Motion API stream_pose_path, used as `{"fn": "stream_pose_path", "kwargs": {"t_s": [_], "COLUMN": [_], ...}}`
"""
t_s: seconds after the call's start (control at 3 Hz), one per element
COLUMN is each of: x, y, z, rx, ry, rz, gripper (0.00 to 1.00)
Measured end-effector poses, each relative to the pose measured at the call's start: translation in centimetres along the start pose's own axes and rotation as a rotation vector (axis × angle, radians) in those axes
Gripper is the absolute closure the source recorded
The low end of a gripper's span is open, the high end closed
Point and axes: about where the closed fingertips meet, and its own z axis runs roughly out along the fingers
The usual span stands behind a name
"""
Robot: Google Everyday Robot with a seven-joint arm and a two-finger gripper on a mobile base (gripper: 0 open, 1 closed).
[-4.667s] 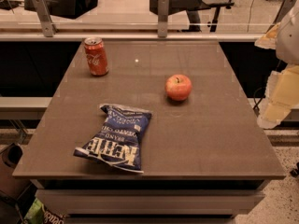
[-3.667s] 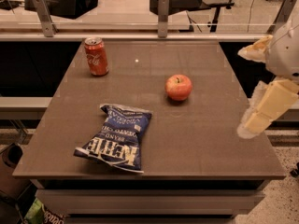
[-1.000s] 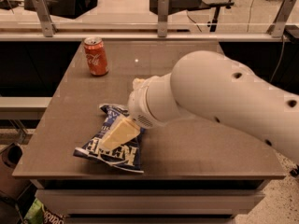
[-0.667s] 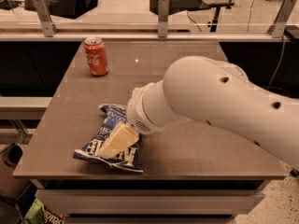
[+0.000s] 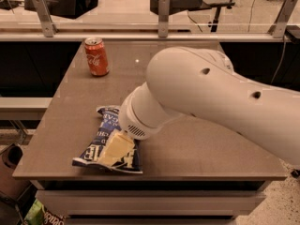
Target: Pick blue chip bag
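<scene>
The blue chip bag [image 5: 100, 136] lies flat near the table's front left edge, dark navy foil with white block lettering. My gripper [image 5: 114, 150] hangs from the big white arm [image 5: 206, 97] and sits directly on top of the bag's middle, covering much of its print. The arm reaches in from the right and hides the centre of the table.
A red soda can [image 5: 96, 56] stands upright at the back left of the brown table [image 5: 70, 111]. Metal posts and a rail [image 5: 163, 13] run behind the table. A bin and a green bag [image 5: 35, 212] sit on the floor at lower left.
The arm swung in from the right edge across the table and came down over the chip bag. It now hides the apple. The bag and the can have not moved.
</scene>
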Motion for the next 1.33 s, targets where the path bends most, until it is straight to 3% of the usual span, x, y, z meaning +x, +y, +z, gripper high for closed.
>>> {"fn": "stream_pose_path", "kwargs": {"t_s": [1.0,1.33], "x": [-0.20,-0.25], "y": [0.33,0.34], "z": [-0.31,-0.36], "rx": [0.003,0.003], "ry": [0.003,0.003], "rz": [-0.009,-0.010], "gripper": [0.88,1.00]}}
